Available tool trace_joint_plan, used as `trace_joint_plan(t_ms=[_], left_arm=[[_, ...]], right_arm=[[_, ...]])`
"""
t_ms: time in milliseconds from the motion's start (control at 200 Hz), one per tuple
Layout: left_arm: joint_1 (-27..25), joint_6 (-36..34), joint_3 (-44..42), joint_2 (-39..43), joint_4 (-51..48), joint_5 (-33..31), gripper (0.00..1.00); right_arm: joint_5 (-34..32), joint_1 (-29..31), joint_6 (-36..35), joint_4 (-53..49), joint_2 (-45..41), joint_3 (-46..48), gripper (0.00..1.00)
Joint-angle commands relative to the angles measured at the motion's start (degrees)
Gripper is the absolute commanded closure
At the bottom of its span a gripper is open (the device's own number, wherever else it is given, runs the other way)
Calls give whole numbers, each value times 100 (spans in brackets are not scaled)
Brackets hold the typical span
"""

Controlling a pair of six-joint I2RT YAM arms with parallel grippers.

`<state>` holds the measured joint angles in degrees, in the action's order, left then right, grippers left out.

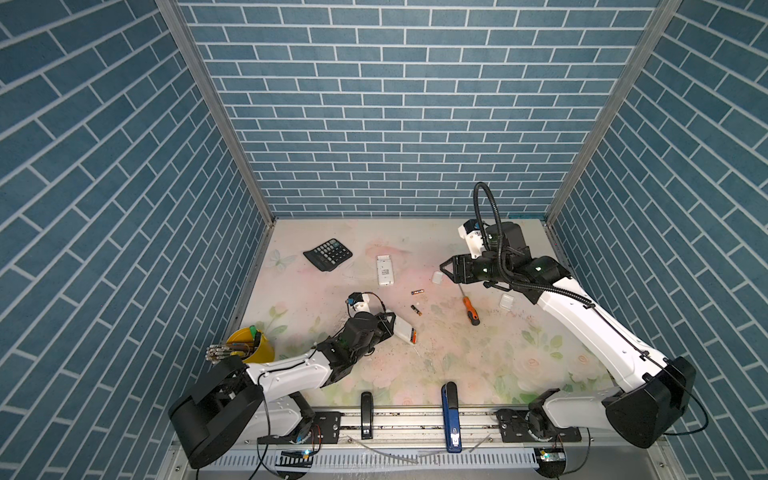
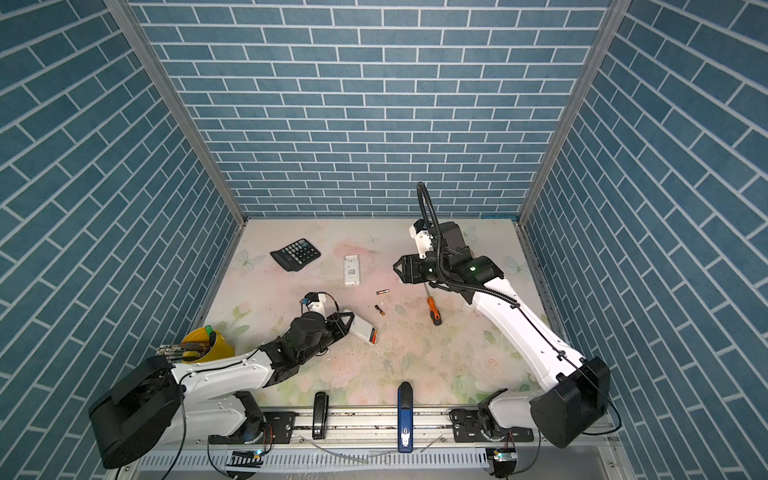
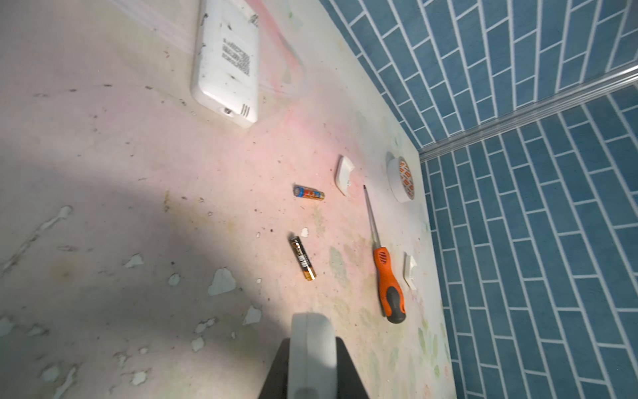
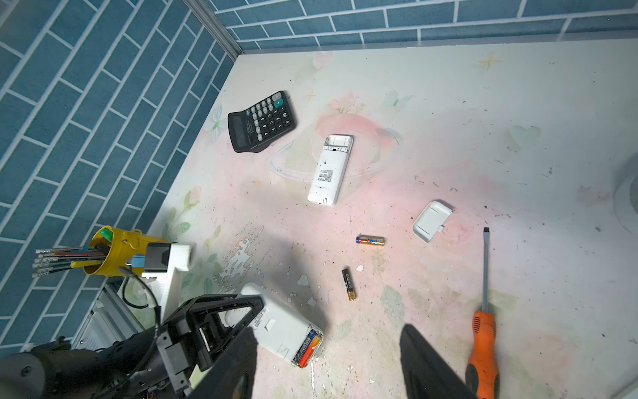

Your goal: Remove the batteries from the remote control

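Note:
My left gripper (image 1: 388,325) is shut on one end of a white remote control (image 1: 402,330), held just above the mat and seen edge-on in the left wrist view (image 3: 312,342). Its open compartment at the free end holds orange and blue batteries (image 4: 307,347). Two loose batteries lie on the mat, one orange and blue (image 1: 417,292), one black and gold (image 1: 415,310). A second white remote (image 1: 385,270) lies further back with its compartment open and bare. My right gripper (image 4: 328,362) hovers open and holds nothing, at the back right in both top views (image 2: 397,268).
An orange-handled screwdriver (image 1: 471,308) lies under the right gripper. Two white battery covers (image 1: 436,277) (image 1: 505,301) and a tape roll (image 3: 402,179) lie nearby. A calculator (image 1: 327,254), a tipped yellow pencil cup (image 1: 253,345), and two staplers (image 1: 365,413) (image 1: 451,415) sit around.

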<state>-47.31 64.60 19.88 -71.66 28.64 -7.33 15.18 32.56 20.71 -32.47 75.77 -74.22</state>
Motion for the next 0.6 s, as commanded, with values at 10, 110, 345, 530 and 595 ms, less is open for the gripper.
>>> trace_joint_plan(t_ms=[10, 110, 345, 530, 595], left_arm=[[-152, 118, 25, -153, 477, -289, 100], [-207, 198, -22, -291, 584, -316, 100], [-357, 299, -244, -327, 675, -593, 93], [-417, 234, -265, -331, 465, -694, 83], [-436, 203, -260, -331, 359, -720, 81]], right_arm=[[-68, -46, -14, -45, -184, 229, 34], [-61, -68, 45, 35, -194, 334, 34], [-30, -100, 104, 116, -141, 434, 34], [11, -119, 170, 176, -131, 508, 34], [20, -118, 187, 189, -132, 529, 34]])
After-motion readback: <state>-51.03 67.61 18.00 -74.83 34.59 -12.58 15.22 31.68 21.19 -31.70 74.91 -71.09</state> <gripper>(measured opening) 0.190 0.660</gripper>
